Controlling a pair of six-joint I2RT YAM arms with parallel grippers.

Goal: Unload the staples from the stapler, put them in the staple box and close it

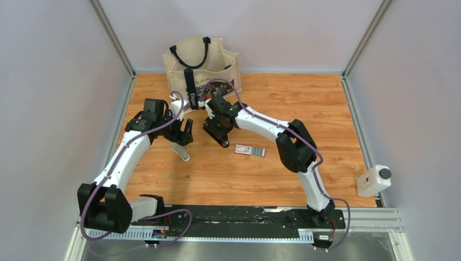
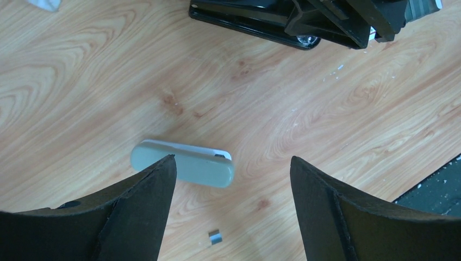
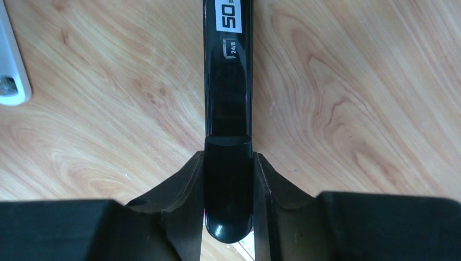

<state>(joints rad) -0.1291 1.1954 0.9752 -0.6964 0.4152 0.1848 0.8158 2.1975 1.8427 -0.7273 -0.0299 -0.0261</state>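
The stapler (image 1: 180,151), small with a grey top and white base, lies closed on the wooden table; in the left wrist view (image 2: 182,163) it lies partly behind the left finger. A tiny grey strip of staples (image 2: 216,237) lies loose on the wood near it, also a speck in the top view (image 1: 170,175). My left gripper (image 2: 232,160) is open and empty, hovering well above the table. My right gripper (image 3: 228,155) is shut on a long glossy black device marked 50 and 24/8 (image 3: 228,81), resting on the table (image 1: 220,136).
A flat red-and-white little box (image 1: 250,150) lies right of the black device. A beige tote bag (image 1: 201,60) stands at the back. A white boxy unit (image 1: 374,180) sits at the table's right edge. The stapler's white end shows at the far left of the right wrist view (image 3: 11,70).
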